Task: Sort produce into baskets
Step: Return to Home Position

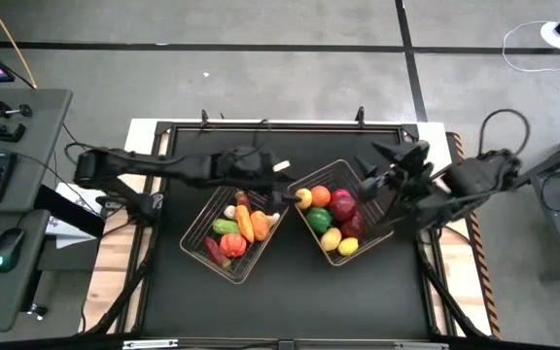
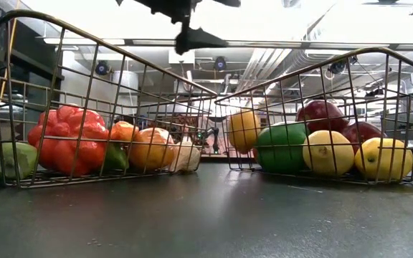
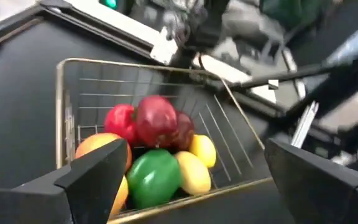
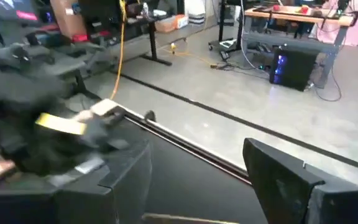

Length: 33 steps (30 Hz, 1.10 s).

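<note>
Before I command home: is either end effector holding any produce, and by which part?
Nothing is held. The left end effector and the right end effector are both open and empty.

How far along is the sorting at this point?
Looks done: all visible produce lies in the left basket or the right basket; none shows loose on the table. In hand: nothing, as the left claw and right claw are open and empty. Left: probably only parking the arms.
</note>
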### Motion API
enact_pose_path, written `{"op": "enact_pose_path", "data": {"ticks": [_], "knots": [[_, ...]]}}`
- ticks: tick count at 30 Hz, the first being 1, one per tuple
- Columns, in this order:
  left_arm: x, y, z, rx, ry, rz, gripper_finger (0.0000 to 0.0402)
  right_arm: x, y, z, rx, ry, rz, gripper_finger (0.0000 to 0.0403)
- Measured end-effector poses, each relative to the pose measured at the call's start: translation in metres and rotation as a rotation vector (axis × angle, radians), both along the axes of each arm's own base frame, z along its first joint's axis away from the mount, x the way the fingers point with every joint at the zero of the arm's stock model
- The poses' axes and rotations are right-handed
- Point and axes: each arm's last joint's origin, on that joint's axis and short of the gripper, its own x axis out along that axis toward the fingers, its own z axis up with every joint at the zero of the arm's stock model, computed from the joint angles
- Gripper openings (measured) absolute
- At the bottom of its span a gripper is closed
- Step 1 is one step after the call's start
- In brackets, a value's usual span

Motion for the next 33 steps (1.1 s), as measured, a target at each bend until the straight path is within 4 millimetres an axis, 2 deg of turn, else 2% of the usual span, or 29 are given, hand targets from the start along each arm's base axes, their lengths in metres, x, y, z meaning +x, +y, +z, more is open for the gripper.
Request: {"op": "enact_pose_path", "data": {"ticks": [2, 5, 10, 14, 16, 17, 23, 24, 25, 28, 33], "knots": [[-0.015, -0.007, -0.005, -0.038, -0.049, 0.044, 0.0367, -0.018, -0.01, -0.006, 0.012, 0.023, 0.011, 0.0242], [-0.04, -0.022, -0.013, -0.125, -0.168, 0.099, 0.0367, -0.045, -0.024, -0.028, 0.077, 0.041, 0.018, 0.0224], [-0.085, -0.04, -0.014, -0.243, -0.448, 0.198, 0.0355, -0.076, -0.029, -0.074, 0.215, 0.012, 0.081, 0.0152], [-0.118, -0.044, -0.01, -0.245, -0.627, 0.241, 0.0307, -0.082, -0.025, -0.097, 0.304, -0.054, 0.163, 0.0062], [-0.133, -0.043, -0.012, -0.215, -0.672, 0.262, 0.0265, -0.08, -0.022, -0.104, 0.329, -0.079, 0.193, 0.0018], [-0.139, -0.042, -0.014, -0.197, -0.683, 0.269, 0.024, -0.079, -0.021, -0.107, 0.331, -0.083, 0.207, 0.0011], [-0.175, -0.036, -0.036, -0.119, -0.705, 0.287, 0.0046, -0.077, -0.018, -0.111, 0.352, -0.081, 0.232, 0.0002], [-0.181, -0.034, -0.042, -0.113, -0.702, 0.289, 0.0024, -0.078, -0.018, -0.111, 0.353, -0.082, 0.232, 0.0003], [-0.187, -0.033, -0.048, -0.111, -0.701, 0.292, 0.0014, -0.078, -0.018, -0.111, 0.351, -0.081, 0.234, 0.0003], [-0.204, -0.029, -0.064, -0.1, -0.714, 0.304, 0.0018, -0.078, -0.018, -0.111, 0.322, -0.037, 0.265, 0.0001], [-0.227, -0.025, -0.089, -0.106, -0.742, 0.304, 0.0003, -0.079, -0.015, -0.115, 0.335, 0.168, 0.43, 0.0]]}}
